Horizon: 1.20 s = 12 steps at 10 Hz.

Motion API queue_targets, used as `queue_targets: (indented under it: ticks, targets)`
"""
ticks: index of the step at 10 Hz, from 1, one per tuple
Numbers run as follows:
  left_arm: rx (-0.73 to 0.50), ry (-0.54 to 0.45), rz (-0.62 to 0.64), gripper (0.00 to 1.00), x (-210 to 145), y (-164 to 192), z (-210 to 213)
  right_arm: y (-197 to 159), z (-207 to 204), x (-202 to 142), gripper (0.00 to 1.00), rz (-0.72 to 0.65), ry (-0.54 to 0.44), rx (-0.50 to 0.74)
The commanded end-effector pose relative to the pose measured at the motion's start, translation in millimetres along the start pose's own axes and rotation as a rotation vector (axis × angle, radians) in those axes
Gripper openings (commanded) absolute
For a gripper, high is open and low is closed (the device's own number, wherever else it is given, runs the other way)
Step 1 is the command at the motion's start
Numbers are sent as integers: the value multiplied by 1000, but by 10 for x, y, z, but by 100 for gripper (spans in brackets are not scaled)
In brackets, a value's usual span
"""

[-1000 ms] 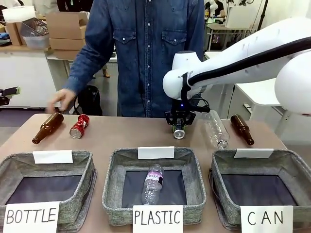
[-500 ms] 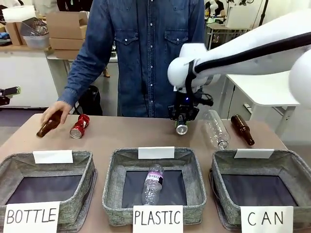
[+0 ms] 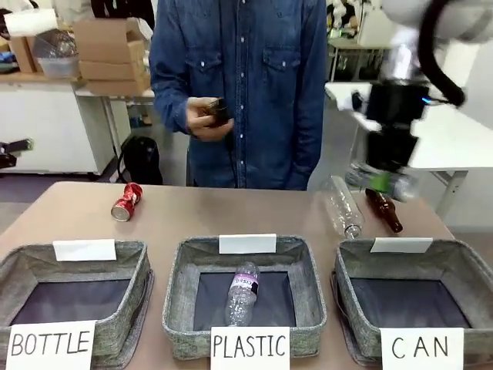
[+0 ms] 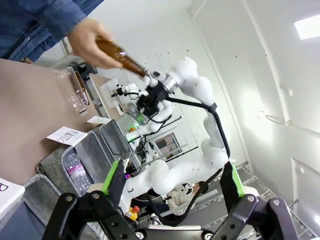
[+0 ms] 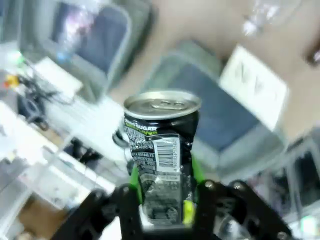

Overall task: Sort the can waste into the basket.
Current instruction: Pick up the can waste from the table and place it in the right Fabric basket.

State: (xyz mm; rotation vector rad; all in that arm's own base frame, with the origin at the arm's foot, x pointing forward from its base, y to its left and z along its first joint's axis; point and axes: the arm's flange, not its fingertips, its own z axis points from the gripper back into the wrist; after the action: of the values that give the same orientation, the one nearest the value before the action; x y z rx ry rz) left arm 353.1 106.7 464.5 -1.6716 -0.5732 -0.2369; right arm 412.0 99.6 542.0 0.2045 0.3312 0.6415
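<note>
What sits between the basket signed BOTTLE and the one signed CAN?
In the front view, the PLASTIC basket, holding one clear plastic bottle, sits between them.

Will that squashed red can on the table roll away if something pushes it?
The small dented red drink can lies on its side, so it would probably roll, though crookedly because of its dents. It looks crumpled, so it is likely light and easy to squash.

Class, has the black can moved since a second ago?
Yes. The black can, in the right tool, rose and swung right, from behind the PLASTIC basket toward the CAN basket.
</note>
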Motion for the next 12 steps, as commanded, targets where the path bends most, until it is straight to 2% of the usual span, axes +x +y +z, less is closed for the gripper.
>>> queue_targets:
  ticks: [1, 3, 4, 5, 8, 9, 10, 11, 12]
  targets:
    - [-22, -13, -23, 100, 5, -18, -20, -325, -345, -466, 0, 297, 24, -97]
    - [-22, -13, -23, 100, 5, -18, -20, -504, -589, -757, 0, 407, -14, -112]
    - [-22, -13, -23, 100, 5, -18, -20, -560, -650, -801, 0, 427, -46, -104]
    - [-22, -13, -23, 100, 5, -18, -20, -586, -710, -838, 0, 498, -74, -154]
    - [-22, -13, -23, 100, 5, -18, -20, -656, -719, -827, 0, 532, -77, -148]
    - [-22, -13, -23, 100, 5, -18, -20, -662, -711, -814, 45, 538, -76, -151]
    - [-22, -13, -23, 100, 5, -18, -20, -664, -723, -796, 96, 556, -74, -190]
    - [-22, -13, -23, 100, 5, -18, -20, -651, -731, -778, 100, 561, -66, -221]
    - [-22, -13, -23, 100, 5, -18, -20, -652, -729, -770, 100, 566, -66, -218]
